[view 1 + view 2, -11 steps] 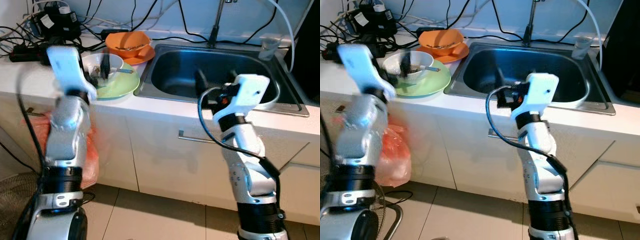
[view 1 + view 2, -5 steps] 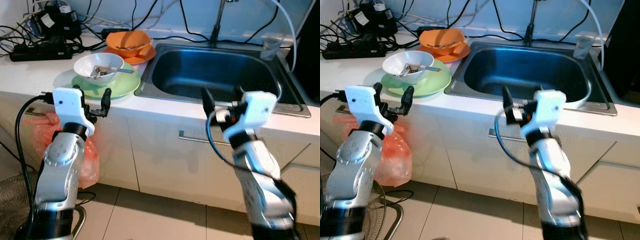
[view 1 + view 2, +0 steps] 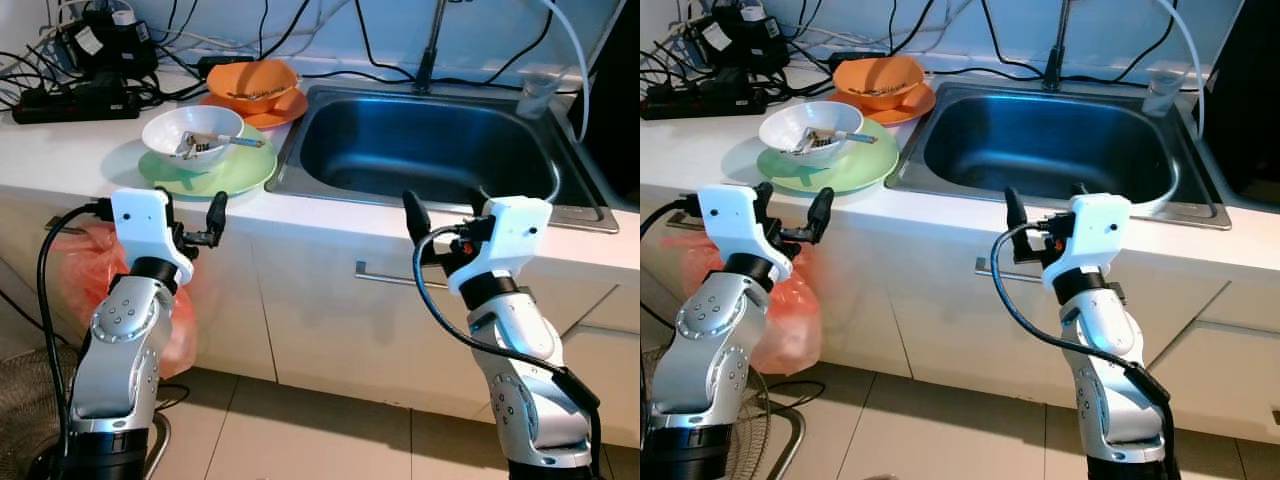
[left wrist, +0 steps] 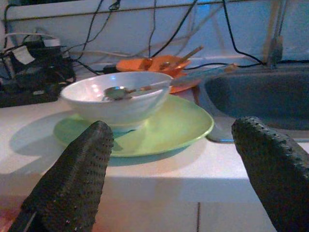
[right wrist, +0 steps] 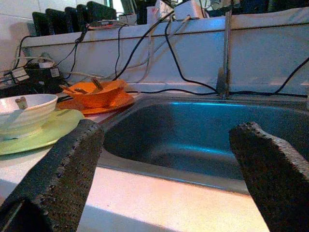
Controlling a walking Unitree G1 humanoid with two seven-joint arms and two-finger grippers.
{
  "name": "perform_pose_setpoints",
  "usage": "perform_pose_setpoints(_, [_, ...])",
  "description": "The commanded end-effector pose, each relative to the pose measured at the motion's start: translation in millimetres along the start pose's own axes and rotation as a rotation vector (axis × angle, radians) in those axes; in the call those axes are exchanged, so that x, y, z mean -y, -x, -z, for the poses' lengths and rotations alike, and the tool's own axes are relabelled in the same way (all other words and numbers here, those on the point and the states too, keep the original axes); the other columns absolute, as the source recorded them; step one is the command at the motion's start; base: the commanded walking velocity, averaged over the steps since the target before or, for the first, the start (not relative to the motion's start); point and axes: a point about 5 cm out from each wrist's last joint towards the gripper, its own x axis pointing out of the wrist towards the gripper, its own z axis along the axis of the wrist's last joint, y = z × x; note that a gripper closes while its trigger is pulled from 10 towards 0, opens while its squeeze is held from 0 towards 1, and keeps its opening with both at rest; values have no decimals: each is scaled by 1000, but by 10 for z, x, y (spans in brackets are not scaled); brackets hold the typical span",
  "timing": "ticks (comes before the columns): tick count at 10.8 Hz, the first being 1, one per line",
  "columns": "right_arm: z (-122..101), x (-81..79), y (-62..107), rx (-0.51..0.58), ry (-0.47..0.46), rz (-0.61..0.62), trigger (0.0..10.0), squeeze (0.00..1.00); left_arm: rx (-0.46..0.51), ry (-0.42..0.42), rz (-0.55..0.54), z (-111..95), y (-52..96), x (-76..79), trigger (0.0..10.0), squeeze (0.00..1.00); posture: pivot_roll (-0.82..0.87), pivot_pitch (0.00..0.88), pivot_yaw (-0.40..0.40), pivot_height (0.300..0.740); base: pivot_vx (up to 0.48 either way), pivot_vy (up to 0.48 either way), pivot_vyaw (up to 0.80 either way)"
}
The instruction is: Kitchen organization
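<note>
Both arms are now sitting lower than a second ago: the left one, then raised over the dishes, is hanging back at the counter edge, and the right one, then reaching at the sink rim, is pulled back in front of the cabinet. Judged from this, no dish is in hand yet and the arms have drawn back rather than approached.

Grippers, two:
- left gripper [image 3: 190,215], long black fingers spread wide, holding nothing, hovering just in front of the counter edge and pointing at the green plate.
- right gripper [image 3: 440,215], fingers likewise spread, empty, facing the sink from just in front of the counter edge.

Dishes on the white countertop [image 3: 70,150], four:
- one round pale-green plate [image 3: 235,170], lying left of the sink.
- one white ceramic bowl [image 3: 192,135], standing on the green plate, with one metal spoon [image 4: 140,89] lying in it and its handle sticking out over the rim.
- one orange bowl [image 3: 253,80], sitting on one orange plate [image 3: 290,106] behind the green one, utensils inside it, number not clear.

Fixtures and rest:
- one stainless steel sink basin [image 3: 430,150], apparently empty, with one upright tap [image 3: 432,45] behind.
- one clear cup [image 3: 537,95] at the sink's far right corner.
- one black power strip with tangled black cables [image 3: 70,100] along the wall.
- one orange-red plastic bag [image 3: 75,275] hanging below the counter.
</note>
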Motion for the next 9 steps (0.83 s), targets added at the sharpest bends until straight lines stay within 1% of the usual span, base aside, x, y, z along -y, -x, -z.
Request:
perform_pose_setpoints(1, [-48, -32, -4, 12, -6, -11, 10000, 0, -1, 3, -4, -19, 12, -21, 10000, 0, 104, 19, 29, 740, 0, 341, 0])
perform_pose_setpoints(3, [-48, -40, -9, 11, -8, -13, 10000, 0, -6, 3, -4, -11, -4, -20, 10000, 0, 101, 19, 28, 740, 0, 339, 0])
perform_pose_setpoints(5, [-55, -46, -30, 15, -9, -12, 10000, 0, -15, 8, 5, 2, -15, 18, 10000, 0, 102, 17, 31, 740, 0, 322, 0])
perform_pose_setpoints(9, [-54, -71, -47, 19, -13, -6, 10000, 0, -22, 11, 19, 6, -88, 52, 10000, 0, 98, 14, 40, 740, 0, 0, 0])
